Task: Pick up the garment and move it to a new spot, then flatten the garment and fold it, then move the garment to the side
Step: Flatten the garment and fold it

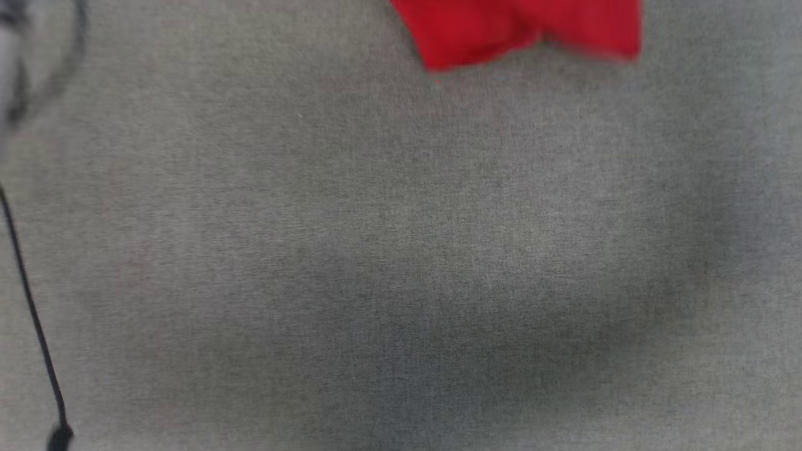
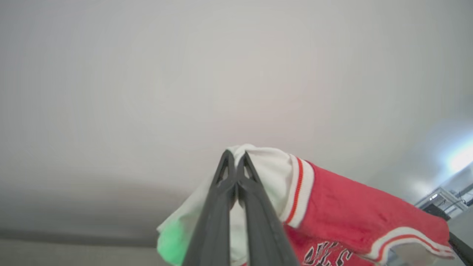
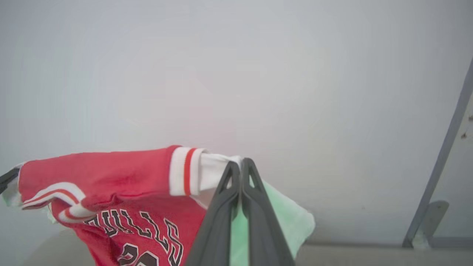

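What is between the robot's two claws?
The garment, stretched from the left gripper to the right gripper, both pinching it; both wrist views show this.

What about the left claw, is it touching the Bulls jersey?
Touching. The left wrist view shows the left claw shut on the white sleeve of the Bulls jersey, with cloth bunched around its tips.

The red garment (image 3: 111, 177) bears "BULLS" in black, white-edged letters across its chest, with a number beneath it that is cut off by the picture's edge and too partial to read.
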